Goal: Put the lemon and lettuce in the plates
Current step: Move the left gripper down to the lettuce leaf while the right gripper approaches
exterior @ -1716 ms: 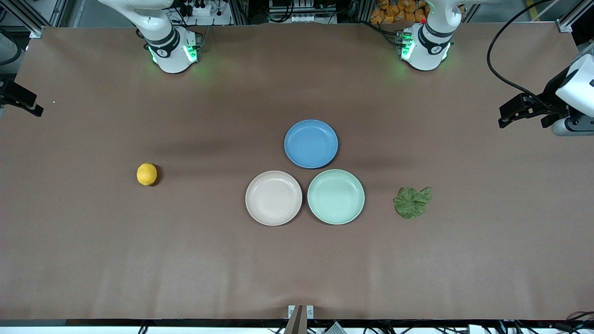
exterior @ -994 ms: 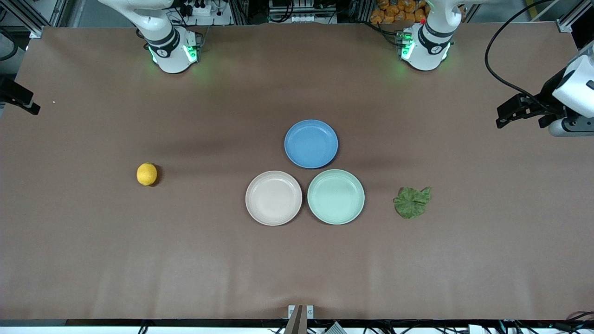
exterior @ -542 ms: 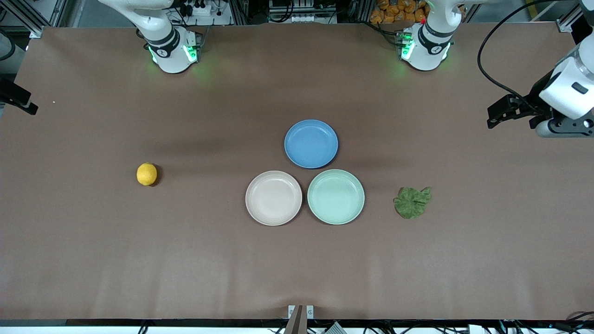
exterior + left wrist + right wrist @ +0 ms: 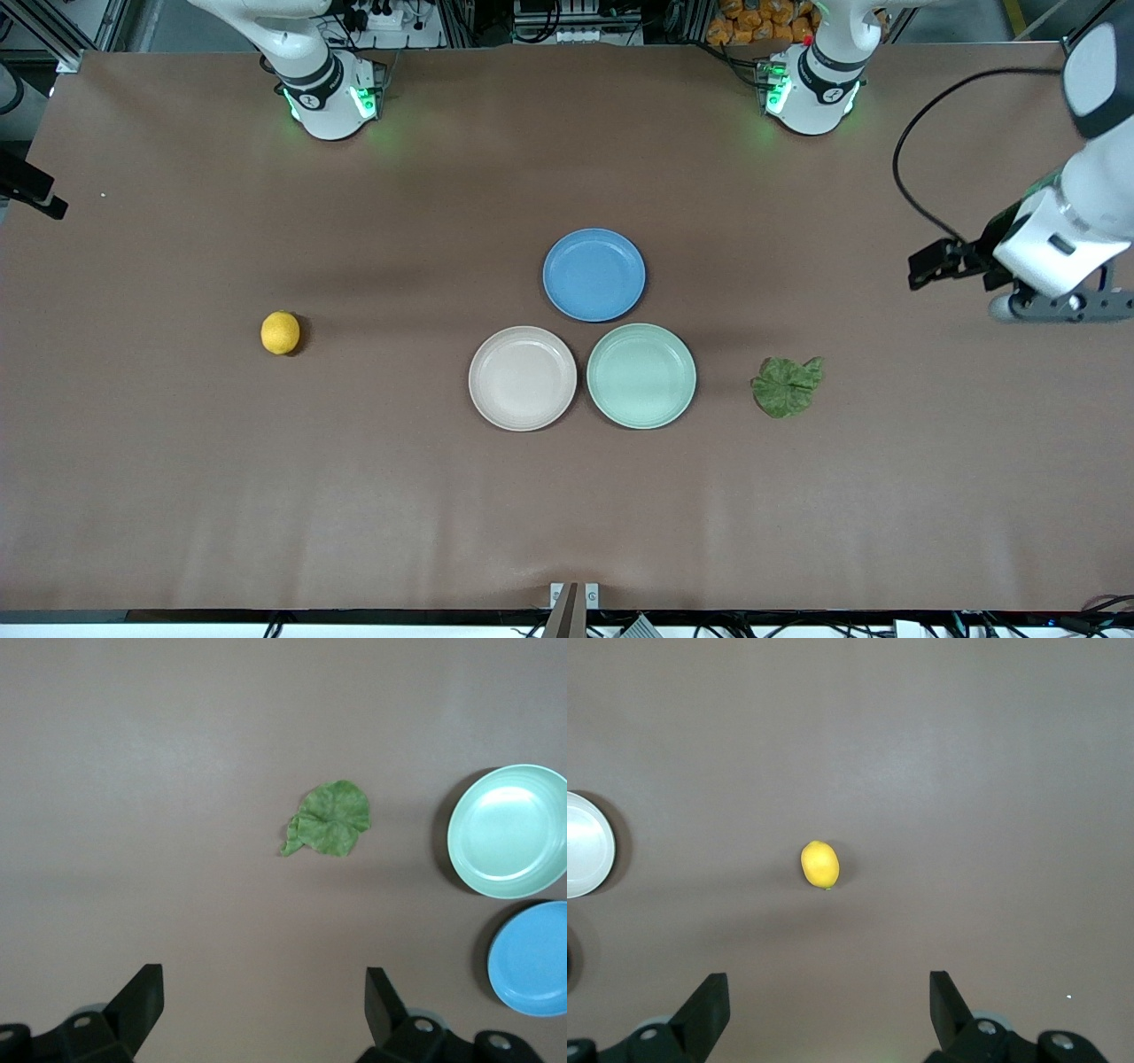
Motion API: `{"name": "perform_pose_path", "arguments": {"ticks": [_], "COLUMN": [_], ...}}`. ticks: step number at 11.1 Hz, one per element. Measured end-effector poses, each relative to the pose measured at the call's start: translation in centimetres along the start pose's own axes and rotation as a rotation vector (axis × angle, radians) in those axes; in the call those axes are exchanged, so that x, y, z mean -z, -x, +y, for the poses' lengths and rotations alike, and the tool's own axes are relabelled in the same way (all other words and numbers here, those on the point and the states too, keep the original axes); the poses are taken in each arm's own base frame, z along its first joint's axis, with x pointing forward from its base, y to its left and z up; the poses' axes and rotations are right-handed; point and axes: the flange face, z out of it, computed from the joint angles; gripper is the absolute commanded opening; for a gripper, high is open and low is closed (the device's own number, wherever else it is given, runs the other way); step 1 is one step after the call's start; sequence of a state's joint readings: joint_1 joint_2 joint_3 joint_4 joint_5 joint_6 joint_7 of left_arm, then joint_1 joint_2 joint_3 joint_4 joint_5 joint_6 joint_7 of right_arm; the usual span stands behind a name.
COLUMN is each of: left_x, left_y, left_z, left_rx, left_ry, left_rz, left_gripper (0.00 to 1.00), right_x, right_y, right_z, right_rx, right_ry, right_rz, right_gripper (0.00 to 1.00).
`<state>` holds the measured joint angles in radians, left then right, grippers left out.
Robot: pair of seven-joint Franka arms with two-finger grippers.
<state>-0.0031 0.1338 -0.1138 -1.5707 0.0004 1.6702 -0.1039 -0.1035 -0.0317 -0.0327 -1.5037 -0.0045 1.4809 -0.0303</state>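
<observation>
Lemon (image 4: 280, 332) on table (image 4: 177, 487), right arm's end; firm, rolls, so pinch its middle. Lettuce (image 4: 787, 386) beside mint plate (image 4: 641, 376): limp, light; take its thick fold. Your left gripper (image 4: 264, 1003) and right gripper (image 4: 829, 1005) both gape wide, empty, high above the table.

Three plates sit mid-worktop (image 4: 567, 514). The spare plate (image 4: 594, 275) lies farthest from the front camera; the two task plates (image 4: 522, 378) (image 4: 640, 376) sit side by side nearer it. The lemon (image 4: 280, 332) lies well apart toward the right arm's end, the lettuce (image 4: 787, 386) near toward the left arm's end.
</observation>
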Motion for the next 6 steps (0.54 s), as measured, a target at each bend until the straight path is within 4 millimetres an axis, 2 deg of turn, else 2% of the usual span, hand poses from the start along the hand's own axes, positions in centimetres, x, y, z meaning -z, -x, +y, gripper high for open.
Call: {"name": "perform_pose_path", "arguments": {"ticks": [4,6], "left_x": [-6.1,-9.5], "left_y": [-4.2,-5.8], "left_z": [0.0,0.0], "left_rx": [0.029,0.050], "left_ry": [0.017,0.023], "left_rz": [0.030,0.024], "left_gripper": [1.00,1.00], "right_x": [0.0,-1.0], "right_y": [-0.2,-0.3], "right_z": [0.7,3.0], "right_rx": [-0.006,0.037], "right_ry": [0.001,-0.001], "right_rz": [0.017,0.006], "right_gripper": [1.00,1.00]}}
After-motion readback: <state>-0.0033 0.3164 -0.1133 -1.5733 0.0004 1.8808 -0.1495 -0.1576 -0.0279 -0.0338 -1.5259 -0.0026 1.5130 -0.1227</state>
